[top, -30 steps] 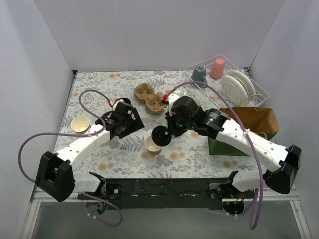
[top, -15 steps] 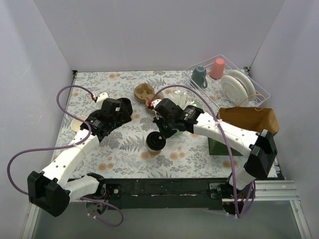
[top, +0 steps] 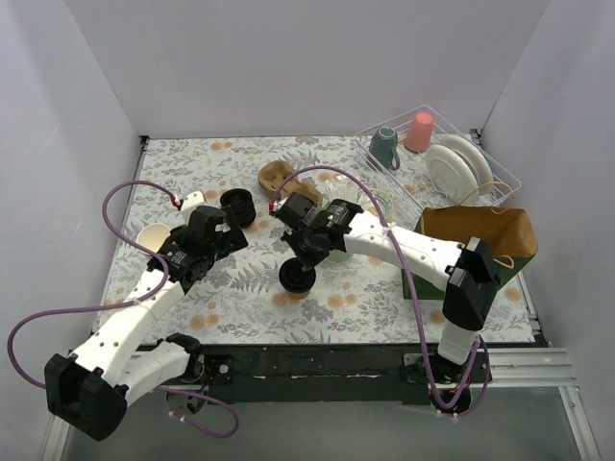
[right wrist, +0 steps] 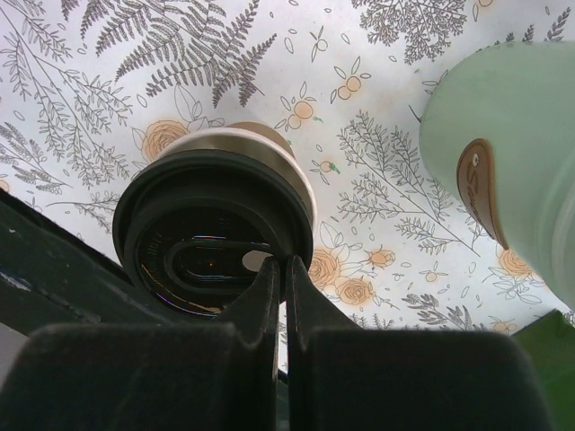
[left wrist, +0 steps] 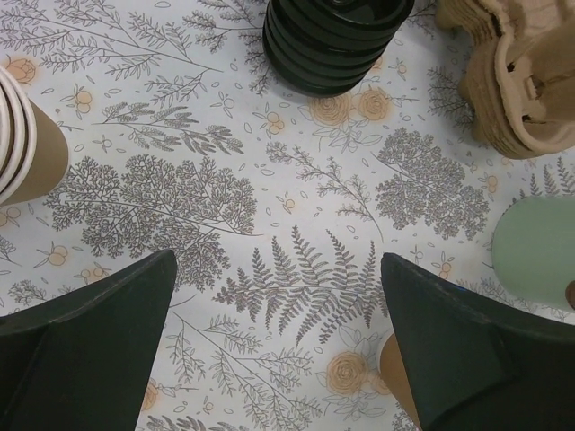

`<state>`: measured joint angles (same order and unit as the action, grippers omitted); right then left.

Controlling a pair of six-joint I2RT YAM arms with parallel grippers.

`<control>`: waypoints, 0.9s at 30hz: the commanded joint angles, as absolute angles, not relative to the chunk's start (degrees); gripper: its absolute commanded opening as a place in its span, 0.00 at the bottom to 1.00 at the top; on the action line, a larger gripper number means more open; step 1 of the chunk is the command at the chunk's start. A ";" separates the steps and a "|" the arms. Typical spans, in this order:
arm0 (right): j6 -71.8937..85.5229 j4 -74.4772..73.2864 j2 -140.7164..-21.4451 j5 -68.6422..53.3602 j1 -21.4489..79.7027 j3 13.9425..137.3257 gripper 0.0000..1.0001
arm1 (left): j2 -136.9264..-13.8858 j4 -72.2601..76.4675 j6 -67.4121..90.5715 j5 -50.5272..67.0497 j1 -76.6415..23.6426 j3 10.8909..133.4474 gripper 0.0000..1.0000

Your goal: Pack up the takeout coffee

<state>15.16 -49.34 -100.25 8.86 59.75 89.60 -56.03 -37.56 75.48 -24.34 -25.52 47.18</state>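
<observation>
The takeout coffee is a brown paper cup under a black lid, standing upright at the table's front middle. My right gripper reaches down from behind it. Seen from the right wrist, that gripper is shut on the lid's rim at its right edge. To the left, my left gripper hovers over bare tablecloth. In the left wrist view this gripper is wide open and empty, and a sliver of the brown cup shows beside its right finger. The brown pulp carrier lies behind, near the table's middle.
A black stack of lids sits left of the carrier. Stacked paper cups stand at the left edge. A mint green bottle is right of the coffee. A paper bag and a dish rack with a teal mug are on the right.
My right gripper has carried the black lid down onto the open cup. My left arm has pulled back to the left and opened its jaws fully.
</observation>
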 commanded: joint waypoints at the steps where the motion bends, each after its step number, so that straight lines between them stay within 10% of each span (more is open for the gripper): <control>1: 14.94 -52.11 -102.38 10.20 60.20 93.43 0.01 | -53.17 -34.98 74.09 -24.61 -25.31 46.41 0.98; 16: 15.82 -53.97 -105.91 11.60 60.73 96.50 0.02 | -52.29 -34.01 72.51 -23.73 -25.31 45.79 0.98; 27: 17.31 -53.18 -102.75 10.64 60.73 97.47 0.30 | -49.49 -30.85 68.39 -12.76 -25.31 44.39 0.98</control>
<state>16.29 -53.43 -105.47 10.74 60.47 95.61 -52.16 -33.61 71.72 -19.44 -25.50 45.17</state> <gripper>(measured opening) 0.271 0.982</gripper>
